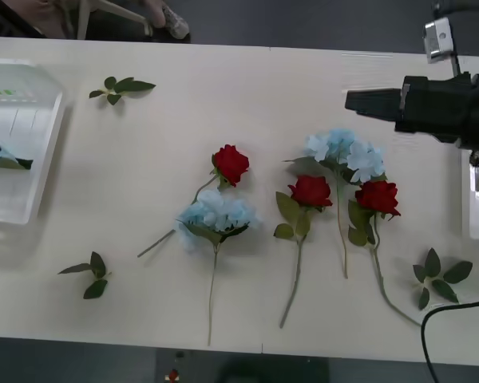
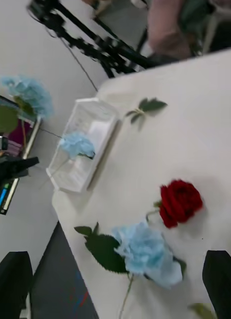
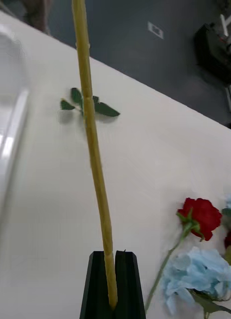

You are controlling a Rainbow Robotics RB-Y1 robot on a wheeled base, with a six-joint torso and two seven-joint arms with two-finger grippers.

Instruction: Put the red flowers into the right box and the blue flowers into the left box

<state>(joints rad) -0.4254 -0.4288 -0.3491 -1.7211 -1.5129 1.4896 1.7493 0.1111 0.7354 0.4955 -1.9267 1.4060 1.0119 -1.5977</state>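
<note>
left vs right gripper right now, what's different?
1. The left gripper has its fingers shut on a long yellow-green stem. The right gripper has its fingers open and holds nothing.
2. The left gripper is near the left box. The right gripper hovers over the table's right side, by a blue flower.

Shared: both have black fingers.
</note>
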